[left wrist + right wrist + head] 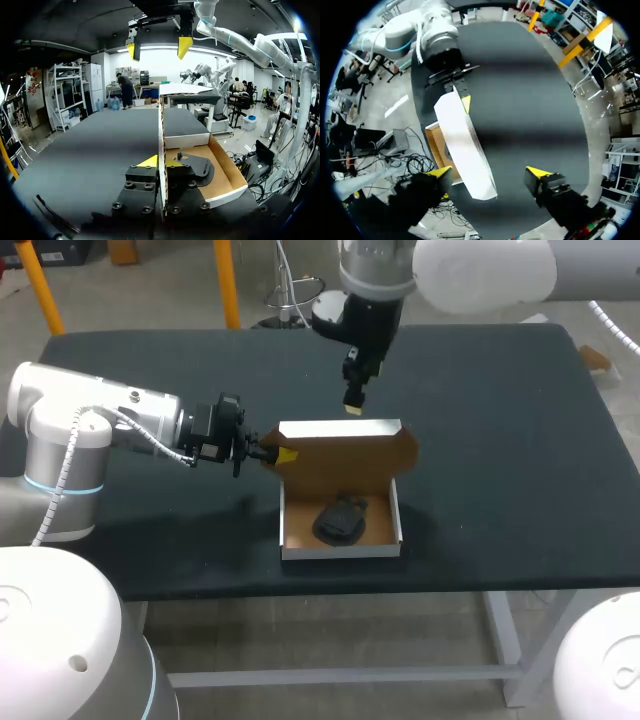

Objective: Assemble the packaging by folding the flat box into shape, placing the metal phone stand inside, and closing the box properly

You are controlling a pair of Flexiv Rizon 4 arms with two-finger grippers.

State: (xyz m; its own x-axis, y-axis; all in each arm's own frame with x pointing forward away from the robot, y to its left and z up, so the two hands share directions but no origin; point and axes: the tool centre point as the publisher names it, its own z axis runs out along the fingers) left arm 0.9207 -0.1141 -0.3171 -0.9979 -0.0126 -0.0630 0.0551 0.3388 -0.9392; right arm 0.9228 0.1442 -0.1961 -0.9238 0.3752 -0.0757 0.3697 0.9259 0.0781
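Observation:
The white cardboard box (340,550) lies open on the table, brown inside, with its lid (345,455) standing upright at the back. The black phone stand (342,520) lies inside the tray, also seen in the left wrist view as the phone stand (197,167). My left gripper (278,455) is shut on the lid's left edge; the lid's edge (161,125) runs between its yellow tips (161,162). My right gripper (354,406) hangs just above the lid's top edge, open. Its fingers (489,172) stand wide apart, with the lid's white outer face (465,145) between them.
The black table (500,440) spreads bare to the right of the box and behind it. The box sits near the table's front edge (400,585). My left arm (110,425) stretches low over the table's left part.

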